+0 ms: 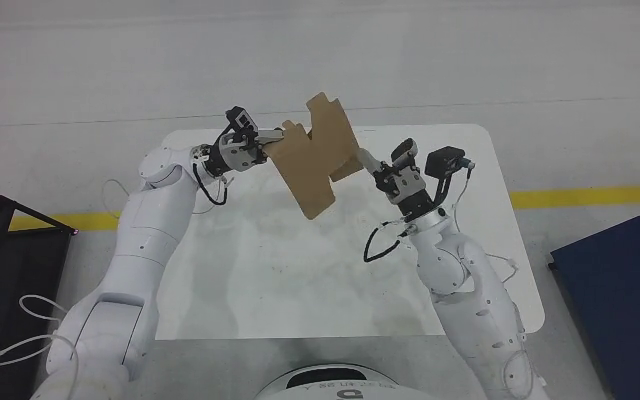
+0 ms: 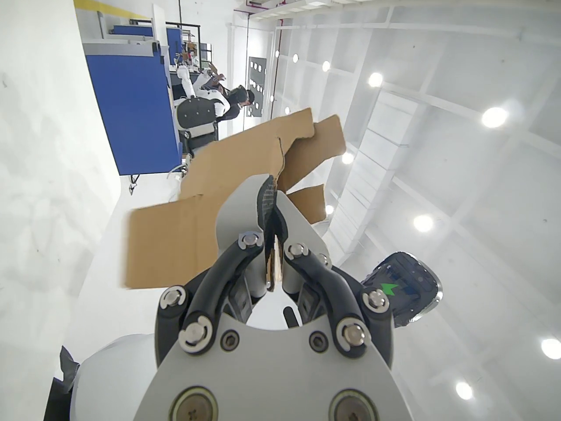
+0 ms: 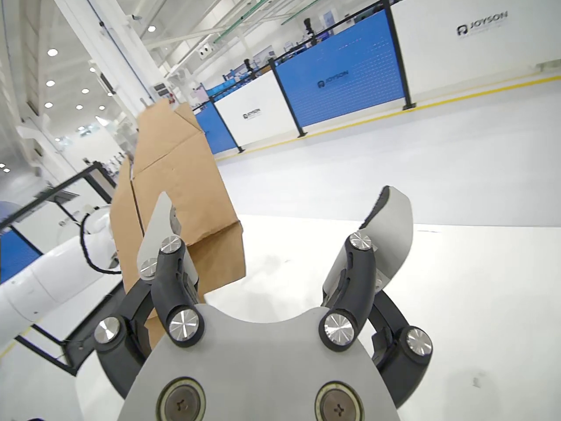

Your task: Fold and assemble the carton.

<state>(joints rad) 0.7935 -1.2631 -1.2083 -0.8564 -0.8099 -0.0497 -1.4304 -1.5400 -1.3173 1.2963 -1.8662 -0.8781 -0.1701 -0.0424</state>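
- The carton (image 1: 318, 160) is held in the air above the table (image 1: 300, 290), tilted, with its notched flaps pointing away from the robot.
- The left gripper (image 1: 266, 137) is clamped on a flap at one edge of the carton; in the left wrist view the cardboard (image 2: 236, 164) is seen pinched between the closed fingers (image 2: 263, 194).
- The right gripper (image 3: 275, 197) is spread wide just beside the opposite edge. One finger (image 3: 160, 216) lies in front of a panel of the carton (image 3: 175, 168); whether it touches cannot be told.
- The step in hand is judged to be the opening of the flat carton into a tube. It seems barely begun, as only a narrow side face is shown at one fold.
- A second hold by the right gripper is called for next, on the near panel or its edge, so that the sides can be pushed square.
- The carton is carried by one flap only, so swinging or a tear at the slit is to be feared.
- Blue partitions (image 3: 350, 76) and a yellow floor line (image 1: 575, 197) are seen well apart from the table; no obstacle between gripper and carton is judged.
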